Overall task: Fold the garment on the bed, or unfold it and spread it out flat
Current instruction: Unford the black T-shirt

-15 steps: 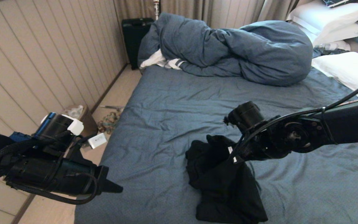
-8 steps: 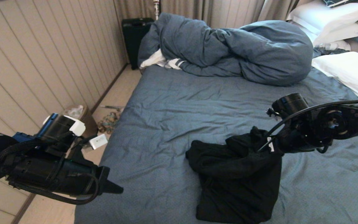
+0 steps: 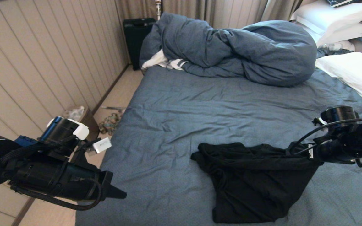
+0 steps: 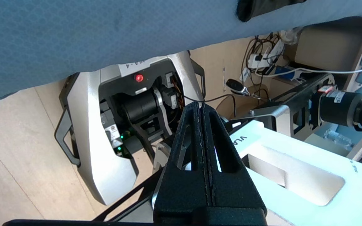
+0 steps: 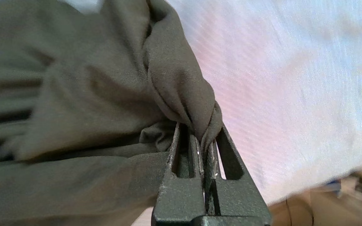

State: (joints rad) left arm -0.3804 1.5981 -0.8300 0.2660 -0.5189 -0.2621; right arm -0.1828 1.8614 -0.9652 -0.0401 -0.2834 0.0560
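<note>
the right pincer (image 5: 206,147) is clamped on a bunched edge of the garment (image 3: 256,179), whose long axis trails leftward from it across the bed (image 3: 200,103). the left pincer (image 4: 202,110), closed and empty, hangs beyond the far end, off the bed's side.

head view overlooks the bed (image 3: 174,103); wrist views sit close, perhaps sharing its sheet.
</note>
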